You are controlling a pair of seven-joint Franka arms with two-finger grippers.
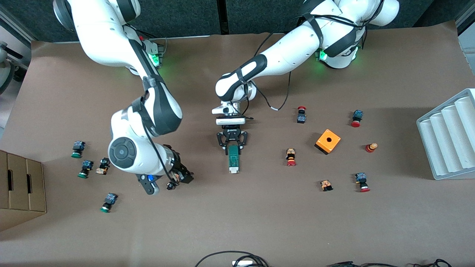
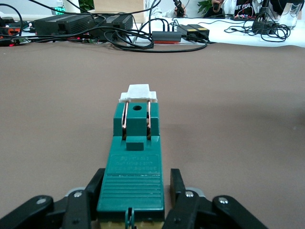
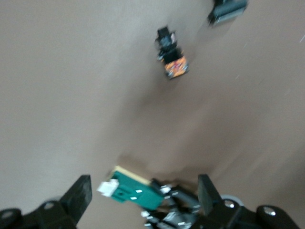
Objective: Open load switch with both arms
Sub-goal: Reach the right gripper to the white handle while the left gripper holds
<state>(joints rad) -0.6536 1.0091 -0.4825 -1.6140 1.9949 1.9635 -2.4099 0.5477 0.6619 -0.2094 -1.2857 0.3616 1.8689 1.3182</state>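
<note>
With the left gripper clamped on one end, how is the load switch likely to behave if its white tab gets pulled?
The load switch looks like rigid moulded plastic, so it probably won't flex. It lies flat, so rolling seems unlikely. The left gripper holds only one end; the white tab end might pivot on the table.

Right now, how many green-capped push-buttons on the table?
3, all between the cardboard box and the right arm: farthest button, middle button, nearest button. That arm may hide others.
</note>
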